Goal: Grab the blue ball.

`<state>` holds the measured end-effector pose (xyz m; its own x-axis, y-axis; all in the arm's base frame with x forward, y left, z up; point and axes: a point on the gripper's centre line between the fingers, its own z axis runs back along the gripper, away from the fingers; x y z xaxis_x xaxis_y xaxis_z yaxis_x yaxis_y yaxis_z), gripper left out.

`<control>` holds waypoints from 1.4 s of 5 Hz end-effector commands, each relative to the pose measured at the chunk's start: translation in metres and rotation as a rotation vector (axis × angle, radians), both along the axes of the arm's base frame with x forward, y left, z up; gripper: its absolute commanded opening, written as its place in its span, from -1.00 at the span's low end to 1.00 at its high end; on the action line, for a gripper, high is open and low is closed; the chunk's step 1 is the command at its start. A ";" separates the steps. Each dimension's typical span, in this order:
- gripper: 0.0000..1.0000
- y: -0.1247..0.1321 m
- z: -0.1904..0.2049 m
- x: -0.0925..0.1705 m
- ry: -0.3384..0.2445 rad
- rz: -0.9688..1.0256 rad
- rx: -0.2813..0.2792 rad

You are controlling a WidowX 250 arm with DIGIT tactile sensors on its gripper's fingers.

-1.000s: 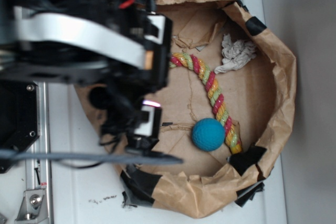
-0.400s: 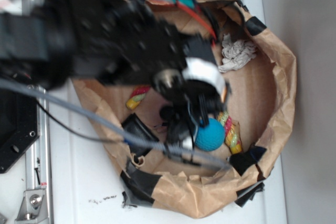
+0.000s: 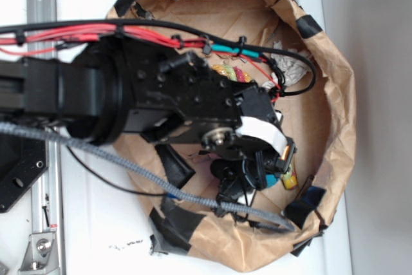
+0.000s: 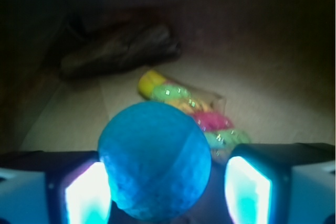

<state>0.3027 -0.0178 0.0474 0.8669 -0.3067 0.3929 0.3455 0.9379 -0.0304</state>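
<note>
End effector point(image 4: 165, 182) low inside brown paper bowl point(image 3: 335, 101); small teal-blue dimpled ball point(image 4: 155, 160) sits between pads, nearer one side; jaws apart, not yet clamped.

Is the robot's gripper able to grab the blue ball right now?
Probably yes. In the wrist view the blue ball sits between the gripper's two fingers, nothing blocking it. The rope toy lies behind the ball, out of the way.
</note>
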 end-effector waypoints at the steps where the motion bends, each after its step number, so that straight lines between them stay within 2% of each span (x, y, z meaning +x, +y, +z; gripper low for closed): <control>1: -1.00 0.008 0.017 0.004 -0.032 0.051 -0.012; 2: -1.00 0.022 0.048 -0.003 -0.076 0.102 -0.023; 3: -1.00 0.054 0.095 -0.022 -0.052 0.151 0.058; 4: -1.00 0.068 0.121 -0.037 0.102 0.045 0.069; 5: -1.00 0.073 0.135 -0.054 0.195 0.285 0.179; 6: -1.00 0.062 0.135 -0.064 0.178 0.454 0.182; 7: -1.00 0.059 0.129 -0.065 0.206 0.460 0.176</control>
